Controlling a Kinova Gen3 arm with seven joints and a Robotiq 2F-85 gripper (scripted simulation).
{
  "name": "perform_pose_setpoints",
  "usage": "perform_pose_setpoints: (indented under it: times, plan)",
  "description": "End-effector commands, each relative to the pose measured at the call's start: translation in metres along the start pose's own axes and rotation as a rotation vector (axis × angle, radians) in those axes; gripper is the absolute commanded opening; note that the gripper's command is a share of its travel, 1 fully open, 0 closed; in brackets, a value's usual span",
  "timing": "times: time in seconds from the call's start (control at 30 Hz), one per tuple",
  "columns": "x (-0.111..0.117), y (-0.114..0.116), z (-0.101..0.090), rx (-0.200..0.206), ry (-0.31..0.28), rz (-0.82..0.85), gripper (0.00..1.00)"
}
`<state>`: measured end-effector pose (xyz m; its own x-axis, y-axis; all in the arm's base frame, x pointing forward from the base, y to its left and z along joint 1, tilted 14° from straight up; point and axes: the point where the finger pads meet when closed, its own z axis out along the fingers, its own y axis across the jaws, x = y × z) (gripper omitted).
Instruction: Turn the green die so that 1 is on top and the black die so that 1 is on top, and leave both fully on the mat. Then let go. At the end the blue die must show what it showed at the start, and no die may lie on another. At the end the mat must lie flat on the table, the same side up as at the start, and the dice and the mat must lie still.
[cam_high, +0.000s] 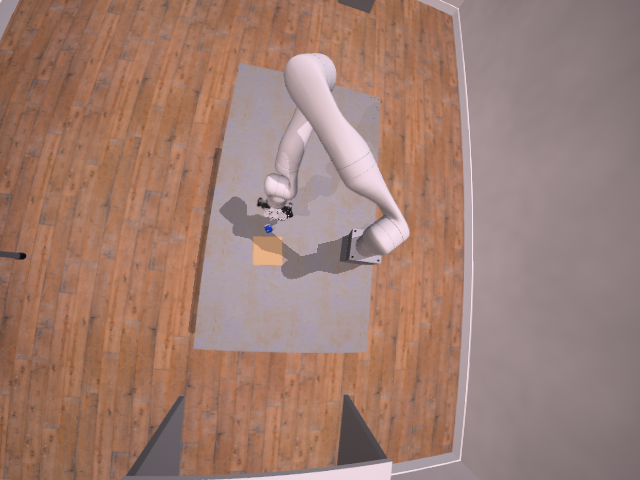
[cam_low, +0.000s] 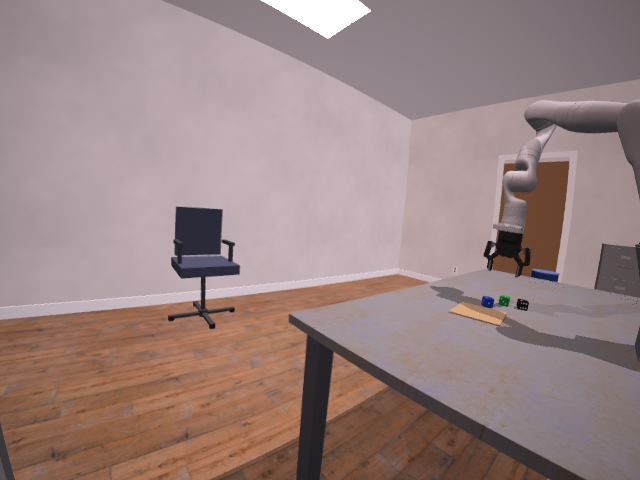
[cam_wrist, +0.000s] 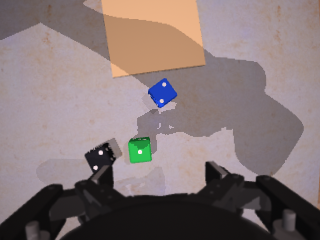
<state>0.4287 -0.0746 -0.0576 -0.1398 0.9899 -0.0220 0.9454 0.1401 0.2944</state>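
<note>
The green die (cam_low: 504, 300) (cam_wrist: 140, 151) stands on the bare table with one pip on top. The black die (cam_low: 522, 304) (cam_wrist: 99, 158) stands beside it on the table, apart from it, with two pips on top. The blue die (cam_high: 268, 228) (cam_low: 487, 301) (cam_wrist: 163, 93) lies on the table just off the mat's edge, with two pips on top. The orange mat (cam_high: 266, 254) (cam_low: 476, 313) (cam_wrist: 155, 45) lies flat and bears no die. My gripper (cam_high: 275, 210) (cam_low: 504, 271) (cam_wrist: 159, 173) is wide open and empty, pointing down high above the table. It hides the green and black dice in the top view.
The grey table (cam_high: 289, 315) (cam_low: 439, 372) carries the arm's base (cam_high: 356, 245) at one long edge. Shadows of the arm fall across the table and part of the mat. An office chair (cam_low: 199, 232) stands on the floor away from the table.
</note>
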Motion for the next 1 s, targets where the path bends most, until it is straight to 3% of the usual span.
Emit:
perform_pose_setpoints:
  times: [0.0,0.77,0.97]
  plan:
    - [0.003,0.002,0.000,-0.002,-0.002,-0.111,1.00]
    - [0.005,-0.010,0.003,0.013,0.019,-1.058,1.00]
    - [0.004,-0.012,0.003,0.017,0.025,-1.197,1.00]
